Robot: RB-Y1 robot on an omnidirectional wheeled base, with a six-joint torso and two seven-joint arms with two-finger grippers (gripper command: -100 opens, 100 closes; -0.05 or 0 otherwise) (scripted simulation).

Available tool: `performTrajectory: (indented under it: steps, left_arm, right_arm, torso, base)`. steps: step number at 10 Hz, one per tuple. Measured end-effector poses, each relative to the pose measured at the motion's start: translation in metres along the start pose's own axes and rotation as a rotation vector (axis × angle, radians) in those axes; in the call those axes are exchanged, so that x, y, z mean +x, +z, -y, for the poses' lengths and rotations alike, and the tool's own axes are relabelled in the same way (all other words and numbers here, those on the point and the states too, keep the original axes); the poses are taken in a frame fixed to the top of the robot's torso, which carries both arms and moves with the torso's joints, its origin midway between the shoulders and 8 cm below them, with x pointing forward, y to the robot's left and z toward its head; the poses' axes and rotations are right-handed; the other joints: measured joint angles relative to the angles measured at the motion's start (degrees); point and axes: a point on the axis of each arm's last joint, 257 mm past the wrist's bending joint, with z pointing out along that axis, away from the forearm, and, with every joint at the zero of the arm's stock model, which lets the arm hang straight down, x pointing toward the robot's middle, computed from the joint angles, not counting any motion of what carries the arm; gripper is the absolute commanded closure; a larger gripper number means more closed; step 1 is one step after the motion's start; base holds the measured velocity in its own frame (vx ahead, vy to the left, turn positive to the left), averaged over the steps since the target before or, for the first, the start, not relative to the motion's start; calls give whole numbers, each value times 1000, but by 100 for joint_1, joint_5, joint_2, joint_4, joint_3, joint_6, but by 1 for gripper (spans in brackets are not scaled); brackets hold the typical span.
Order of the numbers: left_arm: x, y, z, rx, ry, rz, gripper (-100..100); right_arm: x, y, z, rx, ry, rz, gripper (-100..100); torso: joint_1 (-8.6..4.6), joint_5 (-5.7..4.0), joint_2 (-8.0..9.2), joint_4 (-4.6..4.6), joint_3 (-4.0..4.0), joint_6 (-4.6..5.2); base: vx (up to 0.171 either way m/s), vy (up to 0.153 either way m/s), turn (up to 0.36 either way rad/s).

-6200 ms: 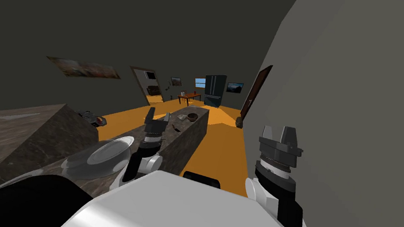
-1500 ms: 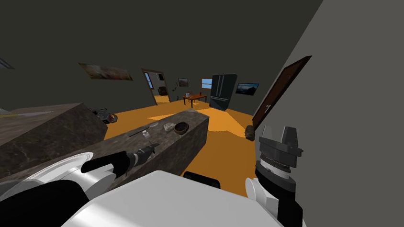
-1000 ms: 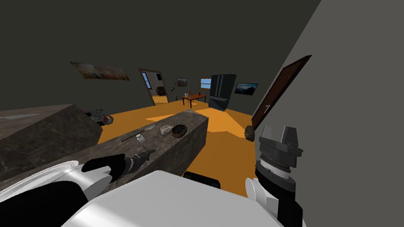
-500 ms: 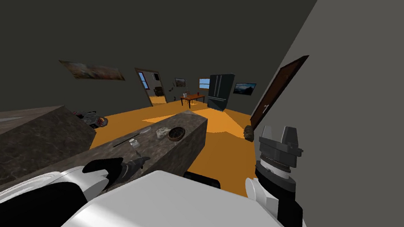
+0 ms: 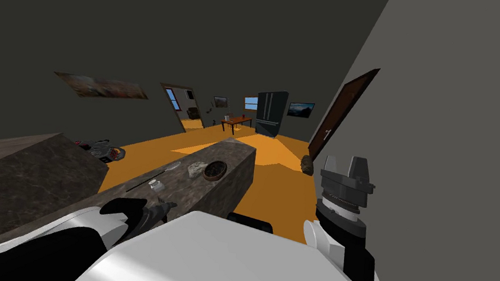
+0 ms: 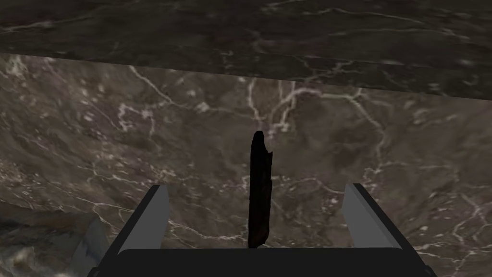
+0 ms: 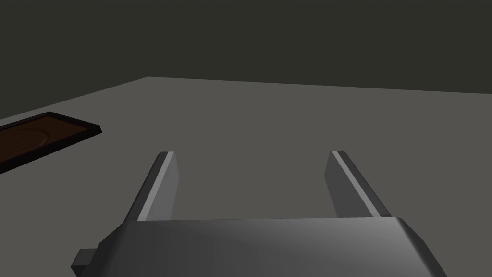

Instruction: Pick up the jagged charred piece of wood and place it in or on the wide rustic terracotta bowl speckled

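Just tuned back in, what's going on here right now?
The left gripper is down at the dark marbled counter. Its fingers are open on either side of the charred piece of wood and do not touch it, so nothing is grasped yet. The brown bowl sits farther along the same counter, beside a pale lump. The right gripper is raised at the robot's right side, open and empty.
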Motion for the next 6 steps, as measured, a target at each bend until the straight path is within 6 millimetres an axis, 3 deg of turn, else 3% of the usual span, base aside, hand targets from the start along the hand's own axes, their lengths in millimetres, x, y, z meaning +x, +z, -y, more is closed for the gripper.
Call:
performTrajectory:
  steps: [2, 3, 4, 6]
  left_arm:
    - [1, -1, -15, -47, 12, -5, -100]
    - [1, -1, -16, -51, 13, -5, 0]
    - [1, -1, -16, -51, 13, -5, -100]
    - [-1, 8, -21, -54, 2, -4, -100]
  right_arm:
    - [0, 0, 0, 0, 0, 0, 0]
    - [0, 0, 0, 0, 0, 0, 0]
    - [0, 0, 0, 0, 0, 0, 0]
    - [0, 0, 0, 0, 0, 0, 0]
  torso:
    - [-6, -1, 22, 5, 12, -1]
    - [-11, -2, 32, 7, 19, -2]
    - [-12, -3, 36, 8, 21, -2]
    - [-12, -2, 40, 9, 23, -1]
  base:
    - [12, 5, -9]
    - [0, 0, 0]
    - [-4, -4, -58]
    - [-10, -5, -60]
